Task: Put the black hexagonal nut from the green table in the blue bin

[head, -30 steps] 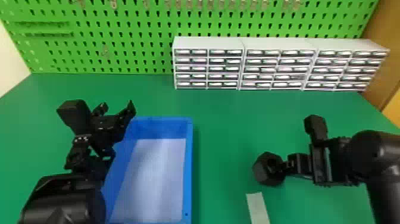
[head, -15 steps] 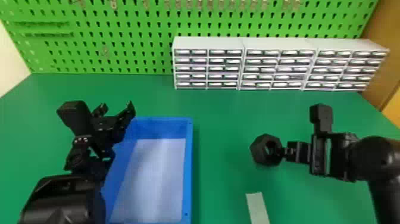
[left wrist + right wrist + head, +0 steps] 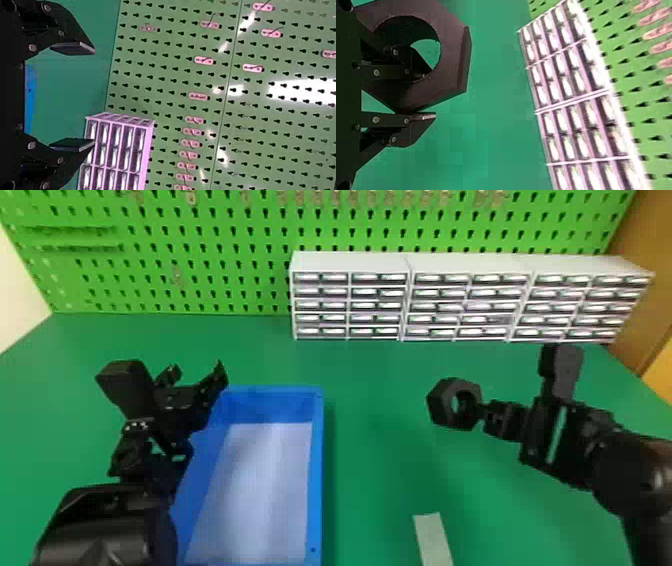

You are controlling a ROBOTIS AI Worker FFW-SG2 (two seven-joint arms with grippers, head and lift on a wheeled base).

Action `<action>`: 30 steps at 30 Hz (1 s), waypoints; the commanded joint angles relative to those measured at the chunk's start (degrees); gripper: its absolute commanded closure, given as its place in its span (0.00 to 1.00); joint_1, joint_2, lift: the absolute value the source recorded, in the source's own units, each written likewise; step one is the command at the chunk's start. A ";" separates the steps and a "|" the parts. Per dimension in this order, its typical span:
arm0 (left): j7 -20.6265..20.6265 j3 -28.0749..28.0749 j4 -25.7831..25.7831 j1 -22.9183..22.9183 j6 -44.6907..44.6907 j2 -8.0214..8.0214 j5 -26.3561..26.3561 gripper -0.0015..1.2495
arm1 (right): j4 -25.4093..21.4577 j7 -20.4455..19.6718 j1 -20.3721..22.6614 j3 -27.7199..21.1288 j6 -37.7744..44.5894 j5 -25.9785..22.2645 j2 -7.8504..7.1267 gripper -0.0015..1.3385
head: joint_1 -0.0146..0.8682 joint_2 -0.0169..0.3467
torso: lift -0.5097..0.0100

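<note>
My right gripper (image 3: pixel 482 412) is shut on the wall of the black hexagonal nut (image 3: pixel 440 404), which is held above the green table right of the blue bin (image 3: pixel 321 470). In the right wrist view one finger of the right gripper (image 3: pixel 421 97) passes into the hole of the nut (image 3: pixel 453 51) and the other presses its outer side. My left gripper (image 3: pixel 197 382) is parked over the bin's far left corner. In the left wrist view the left gripper (image 3: pixel 73 96) stands open, nothing between its fingers.
White drawer cabinets (image 3: pixel 350 262) stand at the table's back before a green pegboard (image 3: pixel 210 255). A pale strip (image 3: pixel 432 540) lies on the green table (image 3: pixel 375 390) near the front, right of the bin.
The right gripper has risen and moved away from the front edge, bringing the nut with it. The nut's hole now faces more toward the head camera. The left arm has kept still.
</note>
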 commanded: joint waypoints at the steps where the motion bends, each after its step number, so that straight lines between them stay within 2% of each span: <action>1: 0.00 0.09 0.00 0.00 0.02 -0.15 0.02 0.35 | -0.67 0.00 1.12 2.14 -7.31 0.77 -1.08 0.72 | 0.79 0.19 | 0.79; 7: 0.00 0.00 0.00 0.00 0.02 -0.15 0.11 0.35 | -1.55 0.00 1.91 4.42 -14.69 2.62 -1.87 0.72 | 0.79 0.19 | 0.79; 14: 0.17 -0.09 0.00 0.00 0.02 -0.15 0.11 0.35 | -1.55 0.09 3.49 5.48 -25.24 4.90 -1.87 0.73 | 0.79 0.19 | 0.79; 24: 0.44 -0.18 0.00 0.00 0.02 -0.15 0.19 0.35 | -1.55 0.71 4.46 7.85 -34.29 5.69 -3.45 0.73 | 0.79 0.19 | 0.79; 30: 0.44 -0.09 0.00 0.00 -0.07 -0.15 0.28 0.35 | -1.55 0.71 5.25 8.20 -37.99 6.83 -2.40 0.73 | 0.79 0.19 | 0.79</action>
